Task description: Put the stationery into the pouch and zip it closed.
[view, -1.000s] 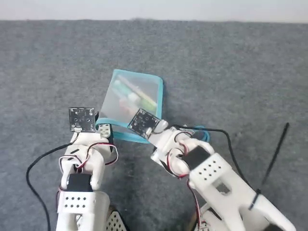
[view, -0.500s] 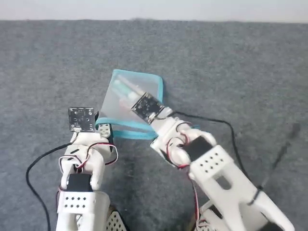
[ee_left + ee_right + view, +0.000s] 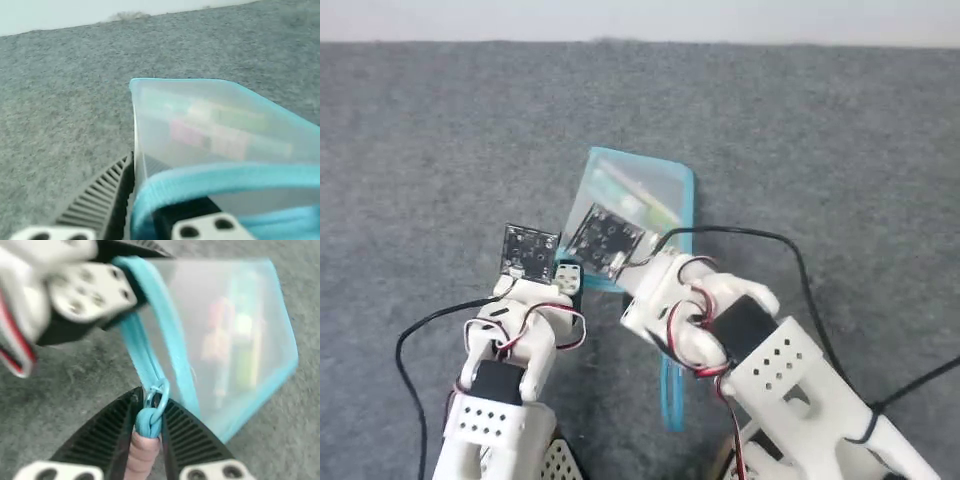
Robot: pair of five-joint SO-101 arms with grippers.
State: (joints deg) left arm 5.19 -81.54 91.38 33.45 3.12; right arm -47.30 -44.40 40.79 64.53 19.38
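the translucent teal-trimmed plastic pouch lies mid-table on the grey felt-like table, with colourful stationery inside. the left gripper is clamped on its near left corner; just to the right, the right gripper pinches the blue zipper pull.

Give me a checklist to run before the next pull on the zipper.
1. The stationery is inside the pouch: ok, seen through the clear wall.
2. The left claw is shut on the pouch's teal edge: ok.
3. The right claw is shut on the zipper pull: ok.
4. The zip track runs without a fold between the two claws: ok.
5. The zip is fully closed: cannot tell, the arms cover the mouth.
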